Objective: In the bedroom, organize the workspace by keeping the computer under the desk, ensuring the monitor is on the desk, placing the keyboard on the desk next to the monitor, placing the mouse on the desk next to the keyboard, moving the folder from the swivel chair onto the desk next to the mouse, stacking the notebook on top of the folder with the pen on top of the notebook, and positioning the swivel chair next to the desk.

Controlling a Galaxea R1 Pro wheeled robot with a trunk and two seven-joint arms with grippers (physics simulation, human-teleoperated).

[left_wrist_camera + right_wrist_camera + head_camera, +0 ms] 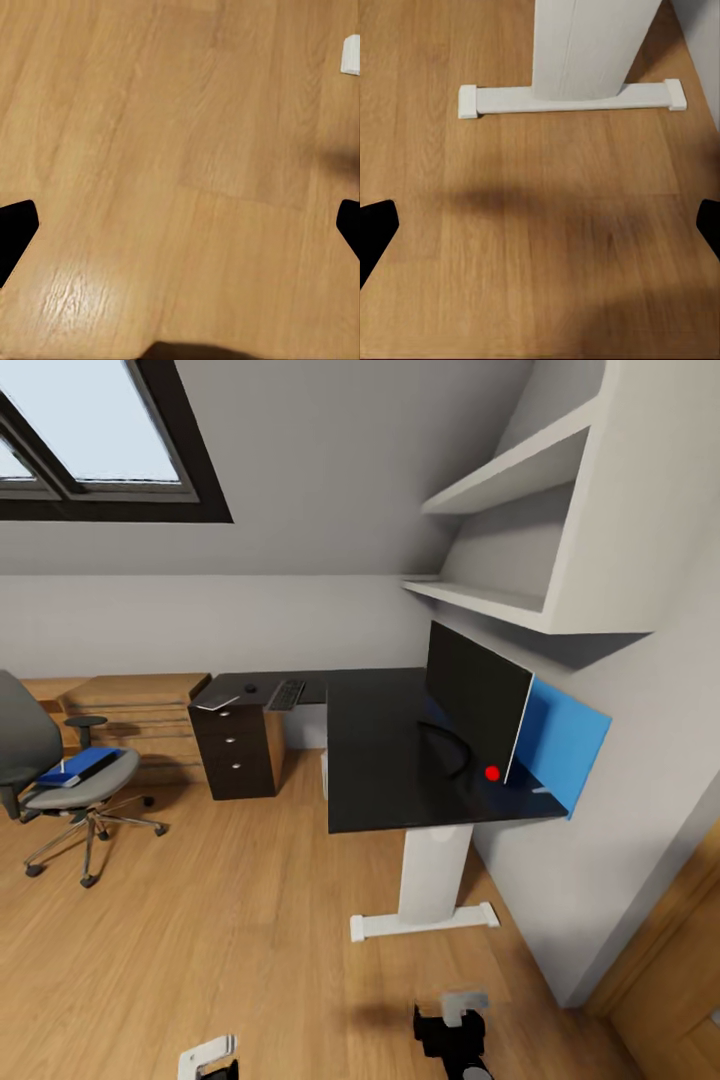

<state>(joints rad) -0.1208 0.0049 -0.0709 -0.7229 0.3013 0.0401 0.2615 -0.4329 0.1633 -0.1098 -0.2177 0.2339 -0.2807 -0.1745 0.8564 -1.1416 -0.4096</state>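
workspace status: robot standing before the desk, both grippers held low and apart

head view. the desk (385,760), glossy black and l-shaped, is seen along the right wall, carried on a white pedestal leg (432,865) with a flat foot on the wood floor (250,920). the monitor (478,705) is stood on the near wing of the desk, close to the wall, with a red dot at its lower corner and a curved stand. a blue panel (562,745) is seen just behind it against the wall. on the far wing, the keyboard (287,694) is laid flat, with the mouse (250,687) near it. a thin grey item, taken to be the notebook (217,702), is laid at the far-left corner above the drawer unit (238,752). the pen cannot be made out. the swivel chair (62,780) is placed well apart from the desk, at the left, and the folder (78,766) is rested on its seat. a pale box under the desk beside the drawer unit is mostly hidden; whether it is the computer cannot be told. a low light-wood cabinet (135,705) is set against the far wall. the left gripper (210,1060) and right gripper (452,1032) are seen at the lower edge.

left wrist view. the left gripper's fingertips (16,229) are shown spread wide over bare floor, nothing held.

right wrist view. the right gripper's fingertips (376,229) are likewise shown wide apart and empty, pointed toward the pedestal foot.
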